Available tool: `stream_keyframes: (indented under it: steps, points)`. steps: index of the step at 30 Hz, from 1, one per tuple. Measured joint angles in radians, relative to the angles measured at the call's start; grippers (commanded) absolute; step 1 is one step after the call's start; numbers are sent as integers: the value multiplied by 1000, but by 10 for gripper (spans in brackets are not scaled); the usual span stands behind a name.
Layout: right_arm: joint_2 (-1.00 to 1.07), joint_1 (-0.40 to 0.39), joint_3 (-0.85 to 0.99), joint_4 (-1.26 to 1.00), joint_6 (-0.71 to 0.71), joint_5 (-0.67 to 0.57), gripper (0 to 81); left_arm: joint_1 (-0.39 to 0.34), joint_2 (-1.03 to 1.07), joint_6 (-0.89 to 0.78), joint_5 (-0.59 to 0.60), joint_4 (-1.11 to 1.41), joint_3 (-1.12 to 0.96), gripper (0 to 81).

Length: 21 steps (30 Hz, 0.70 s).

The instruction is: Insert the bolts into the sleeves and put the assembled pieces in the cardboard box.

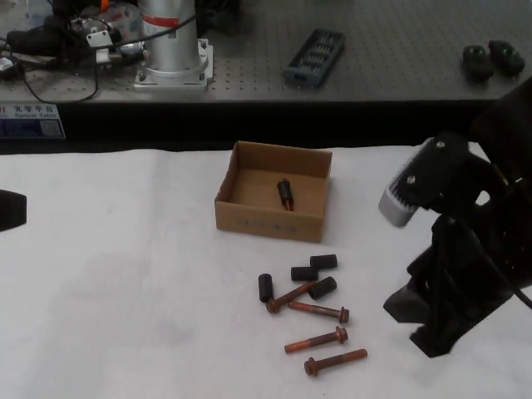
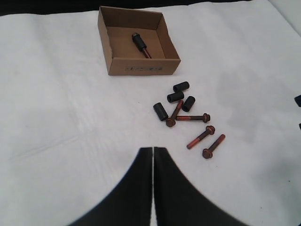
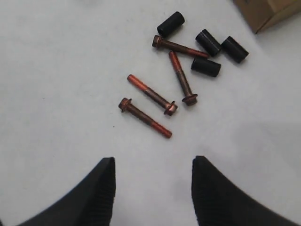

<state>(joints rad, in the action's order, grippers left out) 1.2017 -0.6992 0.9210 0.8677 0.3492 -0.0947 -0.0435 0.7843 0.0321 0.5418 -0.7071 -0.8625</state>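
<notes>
Hovering near four loose bolts [image 1: 318, 310] and four sleeves [image 1: 303, 273], the right claw [image 3: 153, 162] stands wide and empty. Left claw [image 2: 153, 155]: pressed closed, holding nothing, well apart from them. Open tabletop [image 1: 125, 274] surrounds the cardboard box [image 1: 270, 223], which contains one assembled piece [image 1: 285, 194]. The right arm [image 1: 457, 249] hides the tabletop's right edge.

The bolts [image 3: 146, 119] are coppery metal with a dull sheen and threaded ends, and the sleeves [image 3: 206, 66] look like smooth matt black plastic or rubber. The box [image 2: 141, 66] is plain brown matt cardboard on a white, faintly creased matt sheet [image 1: 125, 274]. The right gripper [image 3: 153, 188] has matt black fingers [image 3: 225, 197] with fine ribbing, and the post [image 1: 169, 25] behind is bright brushed metal.
</notes>
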Motion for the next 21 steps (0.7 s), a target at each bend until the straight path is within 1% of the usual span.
stream_keyframes:
  steps: [2,3,5,12,18,21]
  points:
    - [30,0,0,-21,105,12,373,0,0,2,0,0,0,6]
    - [50,0,0,-51,185,13,373,0,0,5,0,0,0,6]
    - [75,0,0,-86,245,13,373,0,0,31,0,0,0,6]
    - [264,0,0,-181,361,5,373,0,0,101,0,0,0,6]
    - [360,0,0,-183,477,8,373,0,0,144,-8,0,0,6]
    - [387,0,0,-190,498,9,373,0,0,147,-7,0,0,6]
